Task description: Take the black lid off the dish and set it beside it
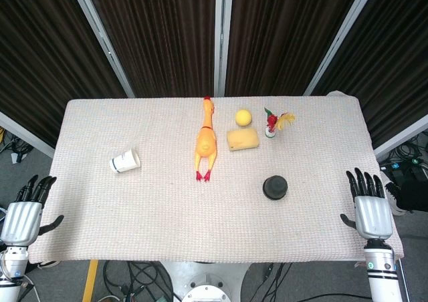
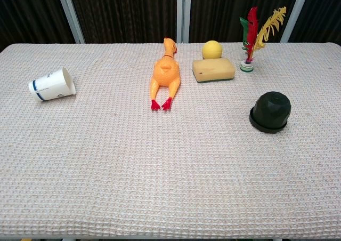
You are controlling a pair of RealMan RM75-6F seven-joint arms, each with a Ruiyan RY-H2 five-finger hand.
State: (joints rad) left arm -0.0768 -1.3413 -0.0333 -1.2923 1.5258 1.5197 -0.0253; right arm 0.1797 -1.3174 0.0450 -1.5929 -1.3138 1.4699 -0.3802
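Note:
The black domed lid sits on its dish on the right half of the table; in the chest view the black lid covers a low dark dish rim. My right hand hovers at the table's right front edge, fingers spread, holding nothing, well to the right of the lid. My left hand is at the left front edge, fingers apart and empty. Neither hand shows in the chest view.
A rubber chicken lies mid-table. A yellow sponge, yellow ball and feathered shuttlecock stand behind the lid. A paper cup lies tipped on the left. Bare cloth surrounds the dish.

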